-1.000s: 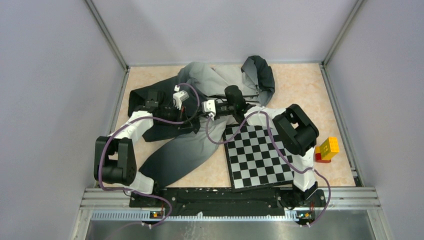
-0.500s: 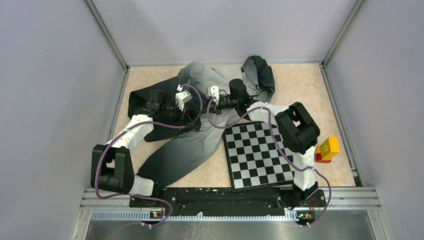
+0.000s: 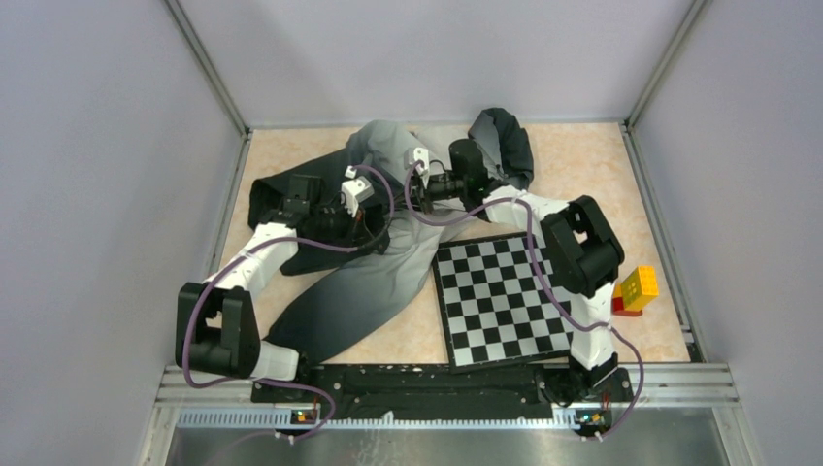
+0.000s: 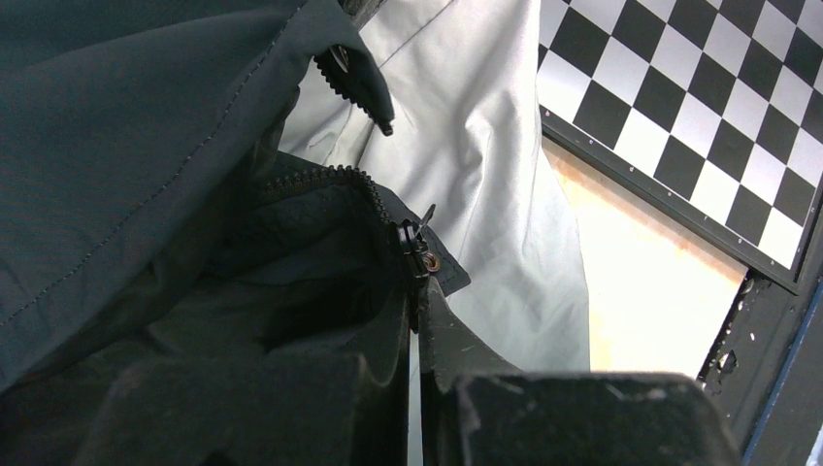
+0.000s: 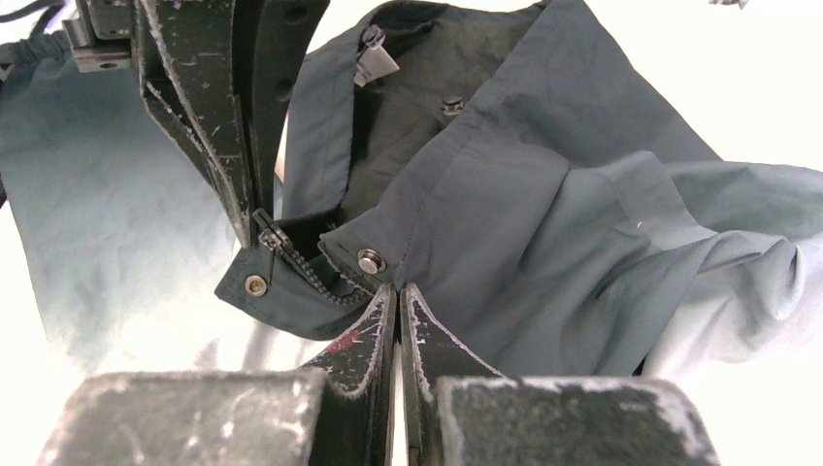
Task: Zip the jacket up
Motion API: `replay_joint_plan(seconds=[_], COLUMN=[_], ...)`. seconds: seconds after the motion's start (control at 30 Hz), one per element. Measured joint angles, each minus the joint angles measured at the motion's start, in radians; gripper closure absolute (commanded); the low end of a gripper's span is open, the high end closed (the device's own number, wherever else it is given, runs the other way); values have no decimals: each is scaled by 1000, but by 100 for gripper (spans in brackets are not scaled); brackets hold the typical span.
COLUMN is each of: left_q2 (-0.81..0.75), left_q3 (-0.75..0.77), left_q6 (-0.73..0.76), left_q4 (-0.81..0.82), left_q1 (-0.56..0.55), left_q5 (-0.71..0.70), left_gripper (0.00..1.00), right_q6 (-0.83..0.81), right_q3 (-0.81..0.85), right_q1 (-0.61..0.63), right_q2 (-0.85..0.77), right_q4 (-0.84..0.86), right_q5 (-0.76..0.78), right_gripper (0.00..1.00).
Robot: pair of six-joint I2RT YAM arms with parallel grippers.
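The jacket [image 3: 369, 282], fading from light grey to charcoal, lies spread from the far middle to the near left. My left gripper [image 3: 377, 225] is shut on its dark front edge just below the zipper slider [image 4: 414, 245], fingertips together [image 4: 417, 320]. My right gripper [image 3: 406, 194] is shut on the other front edge [image 5: 399, 291], next to a metal snap [image 5: 369, 260]. In the right wrist view the left gripper's fingers [image 5: 233, 116] come down to the slider [image 5: 268, 237]. The zipper teeth [image 5: 320, 280] lie open between the two grips.
A chessboard [image 3: 495, 301] lies right of the jacket, its corner under the grey fabric, and also shows in the left wrist view [image 4: 699, 97]. Yellow and red blocks [image 3: 636, 289] sit at the right edge. Metal rails and walls border the tan table.
My right gripper has moved toward the far side, drawing the jacket edge with it. My left arm has barely moved and kept its grip.
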Motion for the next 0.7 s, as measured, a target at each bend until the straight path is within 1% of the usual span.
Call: replay_joint_plan(seconds=[0.17,0.33,0.47,0.7], left_q2=[-13,-46,-51,-51], left_q3=[0,0,0,0], left_q6=[2,1,-5,-13], left_q4=[4,17,32,37], left_q1=[0,0,0,0], left_q5=[-18,-33,-33,-32], left_gripper=[100,100,100,100], right_q6=[-55,-87,-89,-89], right_q3=[60,99,121,123], right_q1=[7,32,50,60], right_q2=[0,11,26,29], right_q4=[-140,-230,-271,-282], right_q5=[36,76,103,156], right_gripper=[100,100,100,100])
